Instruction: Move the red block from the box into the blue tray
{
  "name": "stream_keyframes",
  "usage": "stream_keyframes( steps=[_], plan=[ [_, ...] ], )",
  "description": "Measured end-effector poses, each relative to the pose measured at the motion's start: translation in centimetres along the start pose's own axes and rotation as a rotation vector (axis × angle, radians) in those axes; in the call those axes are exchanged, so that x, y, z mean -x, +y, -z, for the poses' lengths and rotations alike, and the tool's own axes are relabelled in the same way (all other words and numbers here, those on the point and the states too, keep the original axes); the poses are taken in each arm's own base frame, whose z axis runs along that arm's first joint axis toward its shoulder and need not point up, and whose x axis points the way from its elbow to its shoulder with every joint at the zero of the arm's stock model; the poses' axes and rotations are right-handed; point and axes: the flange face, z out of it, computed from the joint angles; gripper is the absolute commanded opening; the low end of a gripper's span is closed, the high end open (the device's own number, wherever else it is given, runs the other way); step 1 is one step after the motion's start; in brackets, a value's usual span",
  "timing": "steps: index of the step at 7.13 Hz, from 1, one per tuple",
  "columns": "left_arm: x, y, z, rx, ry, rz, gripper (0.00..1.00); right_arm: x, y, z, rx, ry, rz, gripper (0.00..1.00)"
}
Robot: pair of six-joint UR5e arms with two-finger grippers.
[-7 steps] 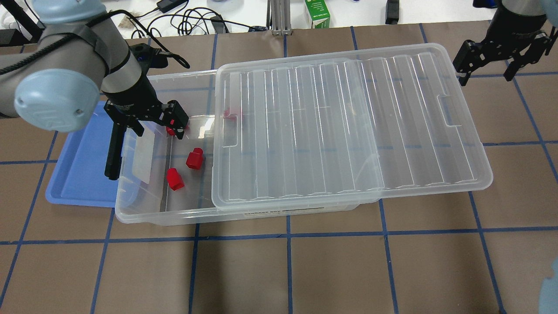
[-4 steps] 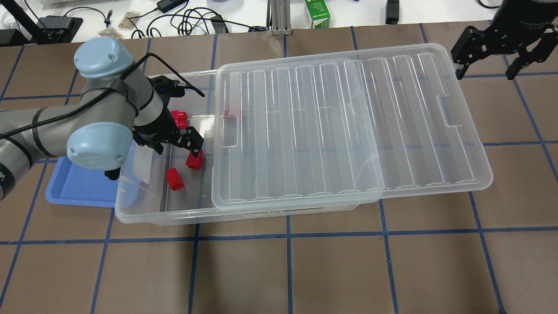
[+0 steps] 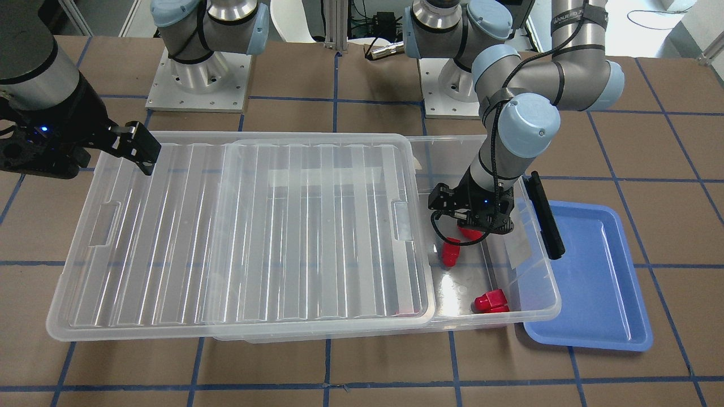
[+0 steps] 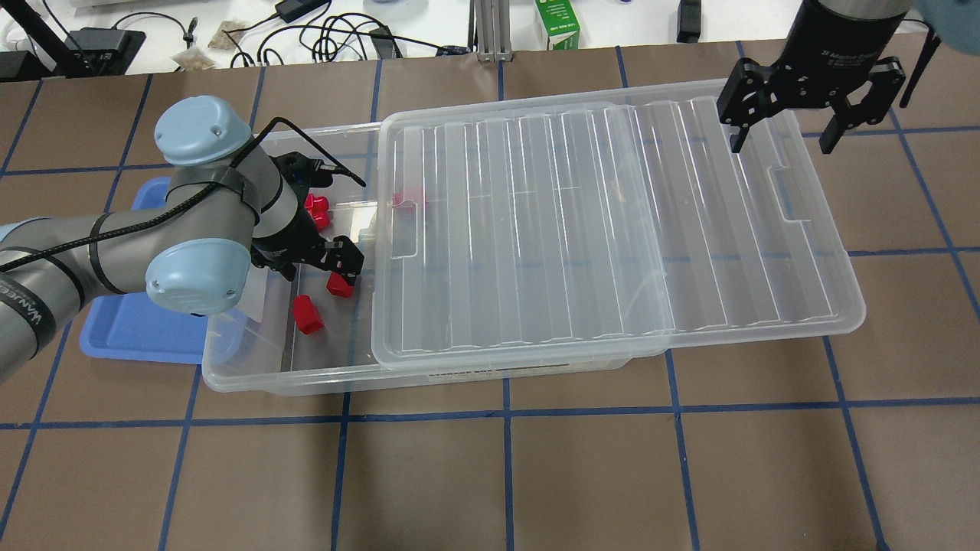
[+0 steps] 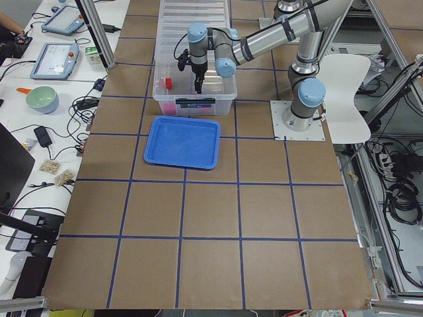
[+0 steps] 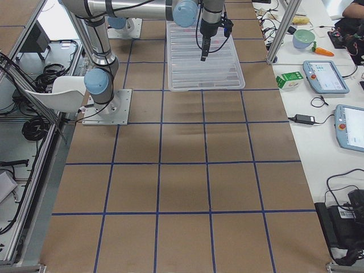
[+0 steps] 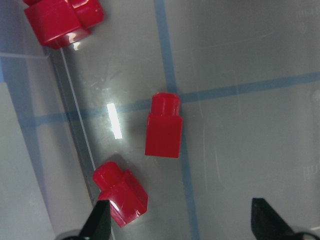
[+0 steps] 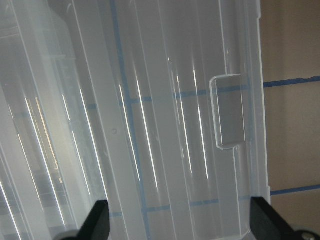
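Several red blocks lie in the open end of the clear box (image 4: 268,379). One (image 4: 341,285) (image 7: 164,126) lies just ahead of my left gripper (image 4: 339,262) (image 7: 182,225), which is open, empty and still well above the box floor. Another block (image 4: 308,314) (image 7: 120,193) lies beside it, and a pair (image 4: 316,210) (image 7: 60,20) further back. One more (image 4: 406,199) shows through the lid. The blue tray (image 4: 138,329) (image 3: 594,271) sits beside the box's open end, partly under my left arm. My right gripper (image 4: 788,126) (image 8: 181,225) is open and empty above the lid's far right corner.
The ribbed clear lid (image 4: 612,222) is slid to the right and covers most of the box, overhanging its right end. Its handle cut-out (image 8: 230,112) is below the right gripper. Cables and a green carton (image 4: 557,23) lie beyond the table's far edge.
My left gripper has come down towards the blocks. My right gripper has moved left, over the lid's corner.
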Motion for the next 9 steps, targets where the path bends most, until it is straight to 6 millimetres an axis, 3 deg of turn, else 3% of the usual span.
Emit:
stream_keyframes(
  steps=[3, 6, 8, 9],
  plan=[
    [0.3, -0.8, -2.0, 0.008, 0.002, 0.002, 1.00, 1.5, 1.2, 0.4, 0.010, -0.002, 0.036, 1.00],
    [0.5, -1.7, -3.9, 0.005, 0.002, -0.010, 1.00, 0.9, 1.2, 1.2, -0.008, 0.007, 0.024, 1.00],
    [0.7, -2.3, -5.3, 0.003, 0.002, -0.013, 0.85, 0.7, 1.6, 2.0, -0.026, 0.007, 0.022, 1.00],
    [0.8, -2.4, -5.8, 0.003, 0.003, -0.013, 0.72, 0.7, 1.6, 2.0, -0.027, 0.004, 0.018, 1.00]
  ],
)
